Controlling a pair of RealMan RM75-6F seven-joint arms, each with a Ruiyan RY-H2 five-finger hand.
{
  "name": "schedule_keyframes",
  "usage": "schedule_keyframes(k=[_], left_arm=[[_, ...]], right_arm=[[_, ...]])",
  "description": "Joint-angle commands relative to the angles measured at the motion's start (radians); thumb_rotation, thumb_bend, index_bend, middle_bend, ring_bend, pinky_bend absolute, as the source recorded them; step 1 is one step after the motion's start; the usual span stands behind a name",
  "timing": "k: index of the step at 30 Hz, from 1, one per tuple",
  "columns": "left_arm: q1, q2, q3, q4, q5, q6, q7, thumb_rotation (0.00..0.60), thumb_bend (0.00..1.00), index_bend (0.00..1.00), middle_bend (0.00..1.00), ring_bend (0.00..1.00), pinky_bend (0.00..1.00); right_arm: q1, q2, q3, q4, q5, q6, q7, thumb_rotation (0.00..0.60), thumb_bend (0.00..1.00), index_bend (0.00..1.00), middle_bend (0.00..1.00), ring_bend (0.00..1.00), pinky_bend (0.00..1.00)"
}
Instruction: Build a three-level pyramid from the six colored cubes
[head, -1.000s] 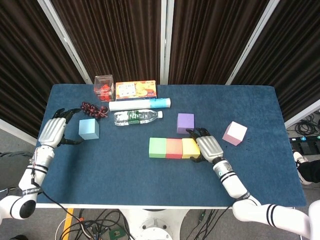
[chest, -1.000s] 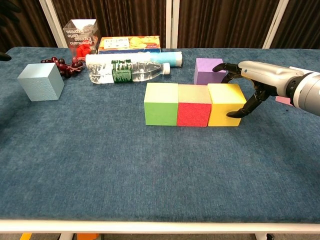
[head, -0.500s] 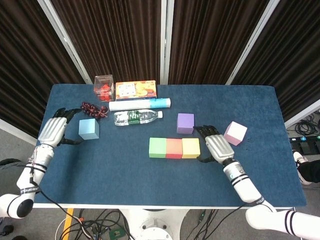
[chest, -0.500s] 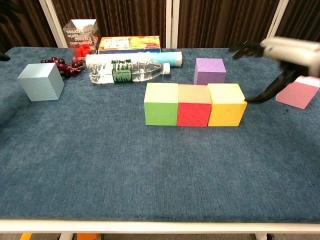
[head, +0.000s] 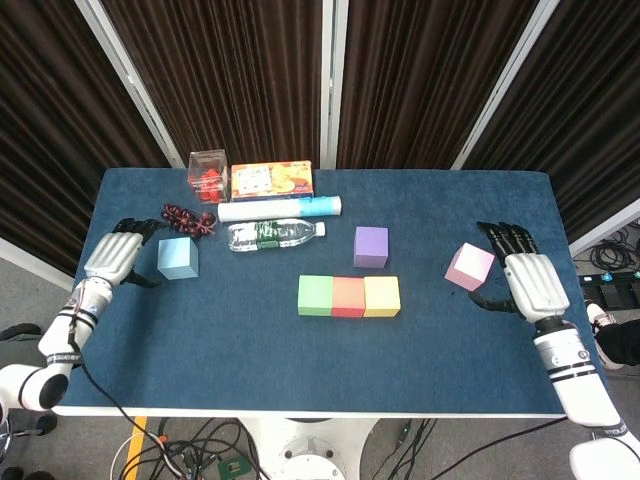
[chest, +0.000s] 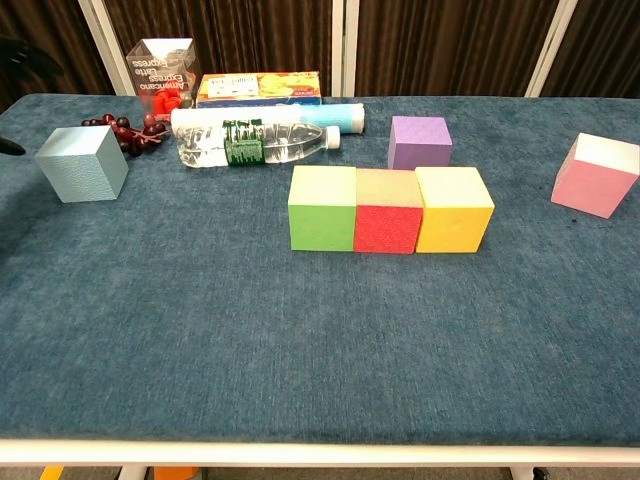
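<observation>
A green cube, a red cube and a yellow cube stand touching in a row mid-table. Behind them sits a purple cube. A pink cube lies tilted at the right, and my right hand hovers open just to its right, holding nothing. A light blue cube stands at the left, with my left hand open beside it, fingers curved toward it. In the chest view only a dark edge of the left hand shows.
Along the back lie a water bottle, a white and blue tube, a cracker box, a clear box of red items and dark grapes. The blue table has bare cloth in front.
My right hand has pulled away from the yellow cube and swung right, past the pink cube. The left hand shifted slightly toward the blue cube.
</observation>
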Motion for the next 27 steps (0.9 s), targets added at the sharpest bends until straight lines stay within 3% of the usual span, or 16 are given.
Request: schedule_keyframes(k=[1, 15, 27], left_arm=[[-0.039, -0.036, -0.006, 0.053, -0.033, -0.048, 0.018, 0.6, 0.11, 0.15, 0.07, 0.05, 0.07], [-0.103, -0.108, 0.039, 0.202, 0.079, -0.155, -0.058, 0.6, 0.11, 0.14, 0.06, 0.04, 0.06], [-0.126, -0.178, 0.063, 0.345, 0.155, -0.165, -0.144, 0.6, 0.11, 0.16, 0.15, 0.04, 0.06]], right_arm=[[-0.009, 0.005, 0.004, 0.013, -0.009, 0.003, 0.028, 0.6, 0.1, 0.0, 0.08, 0.0, 0.0], [-0.002, -0.016, 0.007, 0.045, -0.01, -0.028, 0.047, 0.6, 0.1, 0.0, 0.09, 0.0, 0.0], [-0.009, -0.025, 0.012, 0.052, -0.001, -0.026, 0.047, 0.6, 0.1, 0.0, 0.09, 0.0, 0.0]])
